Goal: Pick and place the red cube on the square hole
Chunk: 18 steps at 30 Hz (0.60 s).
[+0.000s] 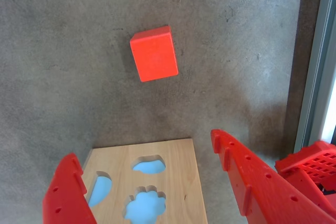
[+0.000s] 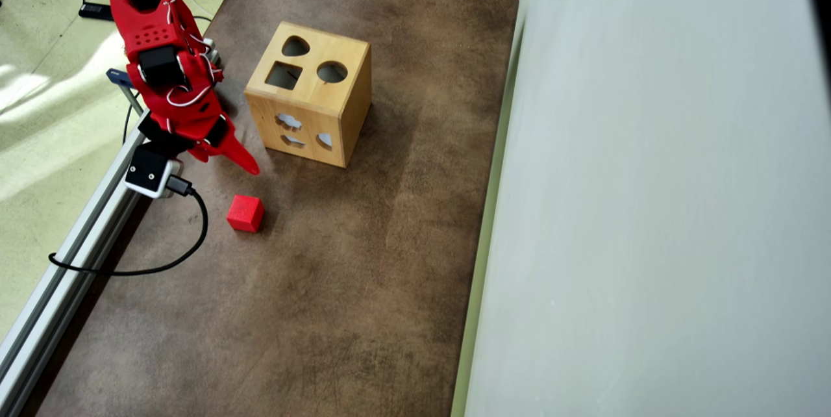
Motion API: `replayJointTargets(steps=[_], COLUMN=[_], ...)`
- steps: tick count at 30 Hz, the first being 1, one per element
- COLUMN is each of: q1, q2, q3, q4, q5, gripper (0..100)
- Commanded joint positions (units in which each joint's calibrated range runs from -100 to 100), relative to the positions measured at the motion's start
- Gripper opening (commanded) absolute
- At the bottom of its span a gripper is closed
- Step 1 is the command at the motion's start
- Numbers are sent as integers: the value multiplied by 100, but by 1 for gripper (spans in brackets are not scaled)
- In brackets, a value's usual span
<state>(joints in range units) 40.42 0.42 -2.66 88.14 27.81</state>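
The red cube [image 2: 245, 213] lies on the brown mat, alone, near the left side in the overhead view. It also shows in the wrist view [image 1: 154, 53], well ahead of the jaws. The wooden shape-sorter box [image 2: 310, 93] stands behind it, with its square hole [image 2: 284, 75] on top beside a round hole and a rounded one. My red gripper [image 2: 240, 158] hangs between the box and the cube, to the box's left. In the wrist view my gripper [image 1: 144, 153] is open and empty, its jaws wide apart over the box's side face [image 1: 181, 169].
A metal rail [image 2: 78, 235] runs along the mat's left edge, with a black cable [image 2: 162, 261] looping onto the mat. A pale wall [image 2: 649, 209] borders the right side. The mat [image 2: 337, 287] stretches bare in front of the cube.
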Motion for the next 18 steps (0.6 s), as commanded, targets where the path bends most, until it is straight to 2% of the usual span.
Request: replayJointTargets(steps=[1, 5, 12, 18], q1=[21, 21, -1, -38], q2=[-47, -64, 13, 820], q3=[-109, -163, -82, -181], q4=[20, -52, -76, -92], q5=[34, 34, 29, 34], gripper=[32, 27, 27, 27])
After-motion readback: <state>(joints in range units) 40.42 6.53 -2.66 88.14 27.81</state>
